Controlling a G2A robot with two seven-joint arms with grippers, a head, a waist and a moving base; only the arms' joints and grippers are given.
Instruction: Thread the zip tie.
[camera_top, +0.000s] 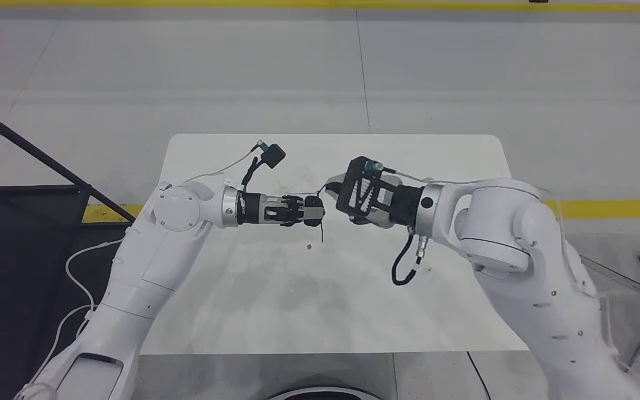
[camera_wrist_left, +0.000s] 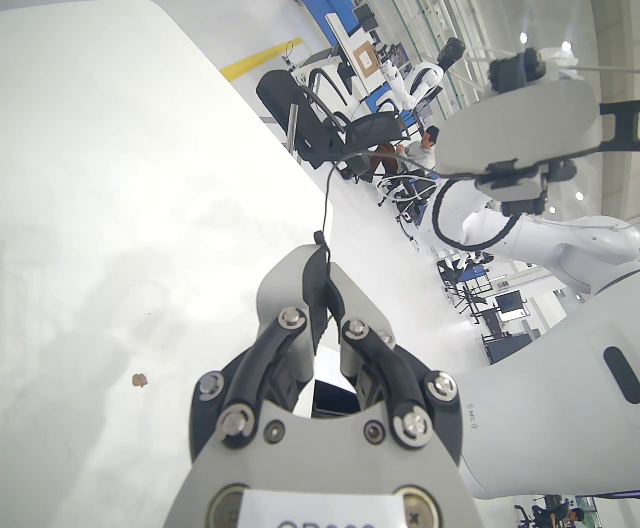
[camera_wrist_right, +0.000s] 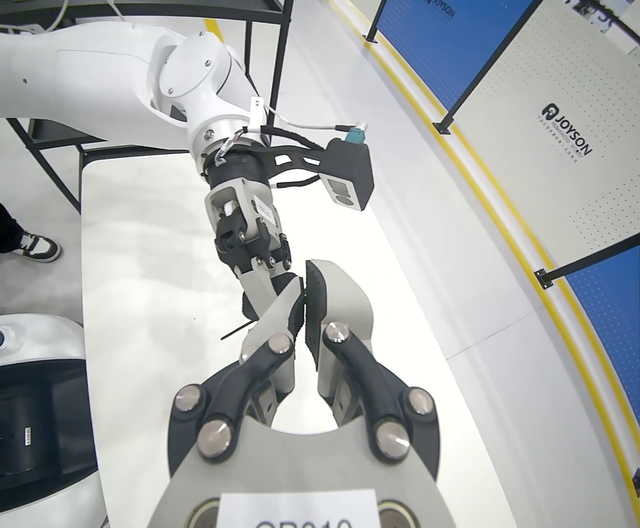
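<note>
1. My left pincer (camera_wrist_left: 325, 272) is pressed together on the zip tie (camera_wrist_left: 320, 237). The tie's small head sits just beyond my fingertips, and the thin black strap runs on past it.
2. My right pincer (camera_wrist_right: 303, 292) meets the left one almost tip to tip. Its pads are pressed together too, and as far as I can see they pinch the strap's other stretch.
3. The tie arcs between the two pincers, held above the table (camera_top: 250, 300) and not touching it. A short tail of it sticks out sideways just beside my left pincer.
4. From above, both pincers hang over the far half of the table, about midway between its side edges. The far edge is near, just beyond them, and the near edge is well apart.
5. The widest stretch of tabletop lies on my body's side of the pincers. There is more room out to either side of them.
6. In the left wrist view the table's edge runs close past my left fingertips.
7. A small brown crumb (camera_wrist_left: 140, 381) lies on the tabletop, well apart from my left pincer, back toward its wrist.
</note>
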